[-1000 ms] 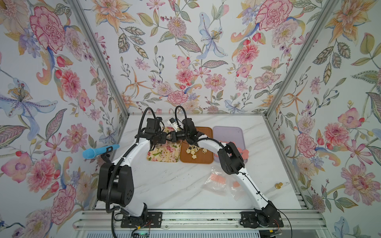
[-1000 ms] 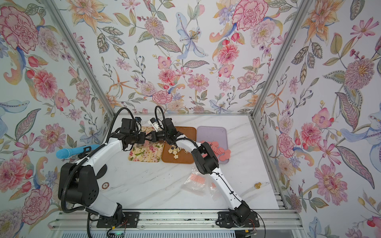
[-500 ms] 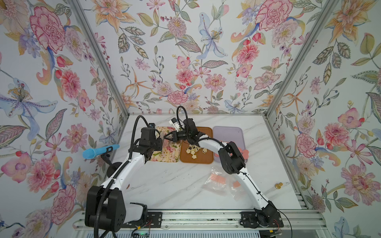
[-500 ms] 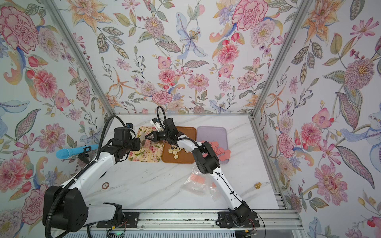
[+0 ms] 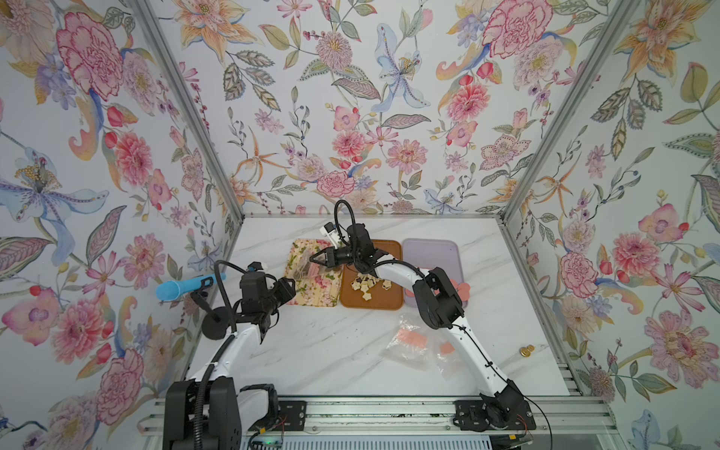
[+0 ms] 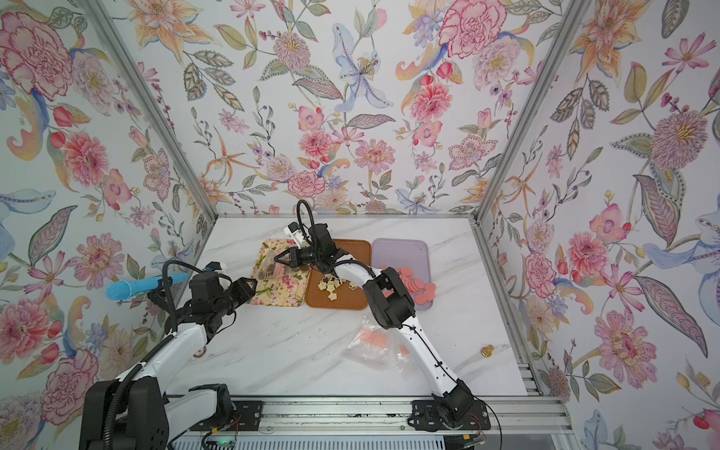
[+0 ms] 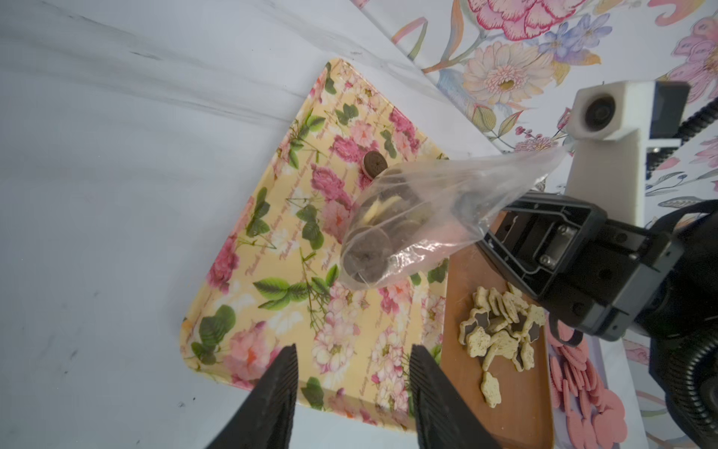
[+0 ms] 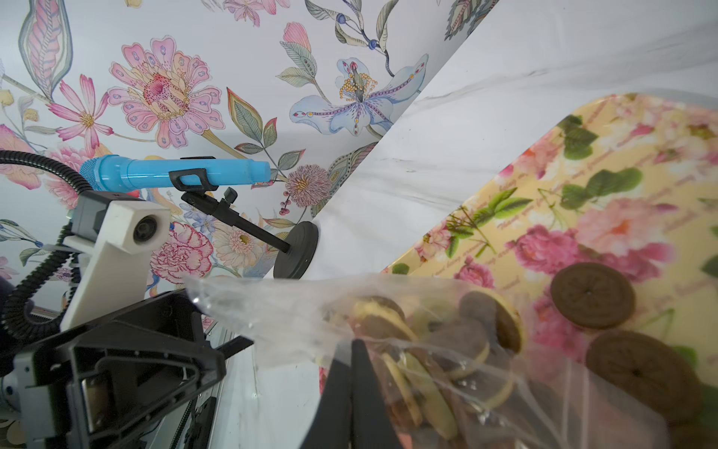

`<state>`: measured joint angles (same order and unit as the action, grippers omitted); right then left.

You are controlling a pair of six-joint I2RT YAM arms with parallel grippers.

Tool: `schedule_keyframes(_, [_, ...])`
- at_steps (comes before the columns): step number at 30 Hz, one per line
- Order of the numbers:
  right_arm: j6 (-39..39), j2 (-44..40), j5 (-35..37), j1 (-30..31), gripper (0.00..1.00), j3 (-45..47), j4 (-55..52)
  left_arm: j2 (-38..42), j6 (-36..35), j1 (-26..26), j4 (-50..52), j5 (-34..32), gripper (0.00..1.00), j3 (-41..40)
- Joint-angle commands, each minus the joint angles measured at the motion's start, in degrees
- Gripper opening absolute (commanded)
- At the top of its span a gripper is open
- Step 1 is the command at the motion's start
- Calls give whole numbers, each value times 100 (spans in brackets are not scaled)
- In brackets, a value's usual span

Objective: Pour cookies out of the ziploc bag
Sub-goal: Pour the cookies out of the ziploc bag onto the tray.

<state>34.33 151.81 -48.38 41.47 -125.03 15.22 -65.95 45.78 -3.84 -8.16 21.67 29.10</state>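
Change: the left gripper (image 7: 353, 350) has been drawn back from the flowered tray (image 7: 272, 233) and let apart.
Left gripper: spread, nothing held, hung over the tray's near edge.
Right gripper (image 5: 315, 259): pressed together on a corner of the clear bag (image 7: 447, 217), which is held tilted over the flowered tray.
Cookies (image 7: 367, 252): brown rounds are bunched at the bag's low end. A few loose rounds (image 8: 592, 295) lie on the tray.
Other trays: star shapes (image 7: 501, 326) are heaped on the brown tray (image 7: 462, 280), pink rounds (image 7: 582, 388) on the lilac tray (image 5: 428, 249).
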Motion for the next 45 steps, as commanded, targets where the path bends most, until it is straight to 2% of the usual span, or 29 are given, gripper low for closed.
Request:
schedule_keyframes(1, [39, -296, 1, -35, 0, 59, 182, -70, 457, -62, -721, 540, 51, -24])
schedule_keyframes(6, [97, -279, -31, -51, 0, 49, 235, -416, 854, -88, -1333, 710, 51, -81])
schedule_keyframes(14, [101, -258, -49, -71, 0, 32, 244, -451, 381, -90, -213, 238, 53, 389])
schedule_keyframes(24, [153, -213, -93, -66, 0, 23, 288, -1166, 635, -100, -1170, 548, 54, 407])
schedule_keyframes(30, [161, -187, -92, -64, 0, -12, 278, -1357, 667, -99, -1348, 591, 51, 550])
schedule_keyframes(34, [168, -167, -101, -65, 0, -53, 260, -1507, 746, -101, -1445, 665, 39, 628])
schedule_keyframes(36, [164, -163, -110, -69, 0, -69, 255, -1538, 759, -99, -1430, 672, 36, 645])
schedule_keyframes(41, [162, -136, -110, -70, 0, -133, 219, -1530, 585, -100, -994, 639, 37, 746])
schedule_keyframes(45, [166, -126, -123, -77, 0, -146, 218, -1358, 353, -90, -545, 385, 44, 705])
